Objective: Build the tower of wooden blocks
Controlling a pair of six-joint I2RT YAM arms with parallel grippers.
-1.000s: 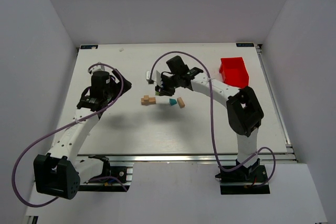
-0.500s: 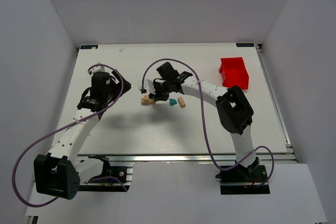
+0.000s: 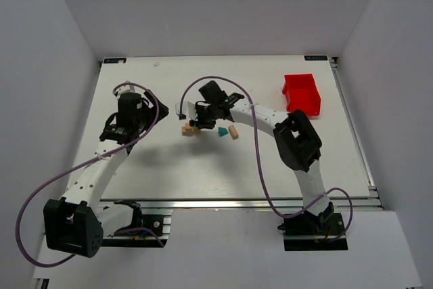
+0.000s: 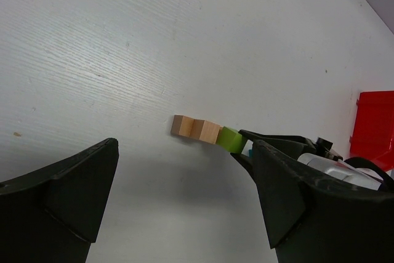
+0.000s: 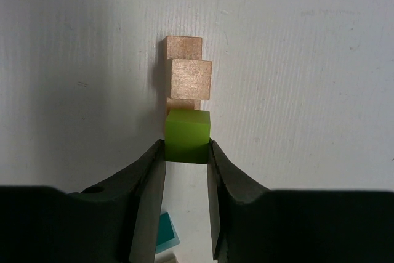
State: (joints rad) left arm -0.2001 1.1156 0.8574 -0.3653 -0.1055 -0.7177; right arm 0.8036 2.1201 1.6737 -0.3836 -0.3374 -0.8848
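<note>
**Right wrist view: green block pinched at the tower's end**

The wood block tower (image 5: 190, 78) stands just left of the table's centre, its tan blocks forming a short line. The lime-green block (image 5: 187, 135) is over its near end, squeezed from both sides by the fingers (image 5: 148, 177) of the right gripper (image 5: 186, 152). We cannot tell whether that block rests on the tower. From above, we see a teal block (image 3: 222, 131) and a loose tan block (image 3: 233, 132) lying just right of the tower. The left gripper (image 4: 184, 152) hangs well apart on the tower's left, its jaws spread wide and holding nothing. A red bin (image 3: 302, 93) sits near the far right corner.
</note>
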